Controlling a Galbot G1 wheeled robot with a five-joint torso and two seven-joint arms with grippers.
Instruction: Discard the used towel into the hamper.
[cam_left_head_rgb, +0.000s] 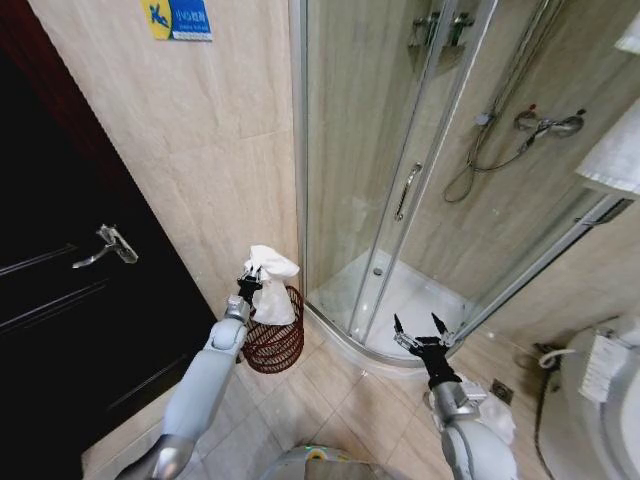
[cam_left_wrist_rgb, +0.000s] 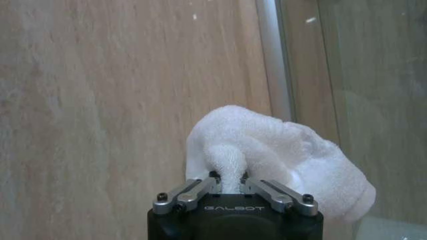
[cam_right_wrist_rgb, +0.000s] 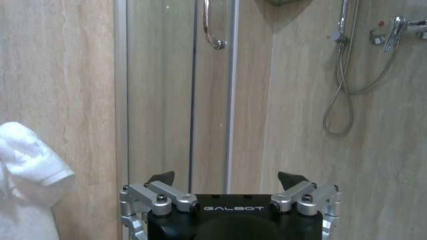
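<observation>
A white towel (cam_left_head_rgb: 272, 285) hangs from my left gripper (cam_left_head_rgb: 248, 282), which is shut on it and held just above the near rim of the hamper (cam_left_head_rgb: 275, 345). The hamper is a small round dark red-brown wire basket standing on the floor against the beige wall. In the left wrist view the towel (cam_left_wrist_rgb: 280, 155) bunches out past the closed fingers (cam_left_wrist_rgb: 200, 187). A corner of the towel (cam_right_wrist_rgb: 30, 160) also shows in the right wrist view. My right gripper (cam_left_head_rgb: 422, 335) stays off to the right, low over the shower threshold, open with nothing in it (cam_right_wrist_rgb: 227, 177).
A glass shower cabin (cam_left_head_rgb: 400, 180) with a curved white tray stands right of the hamper. A dark door (cam_left_head_rgb: 70, 260) with a lever handle is on the left. A toilet (cam_left_head_rgb: 600, 400) sits at the far right. Beige floor tiles lie between.
</observation>
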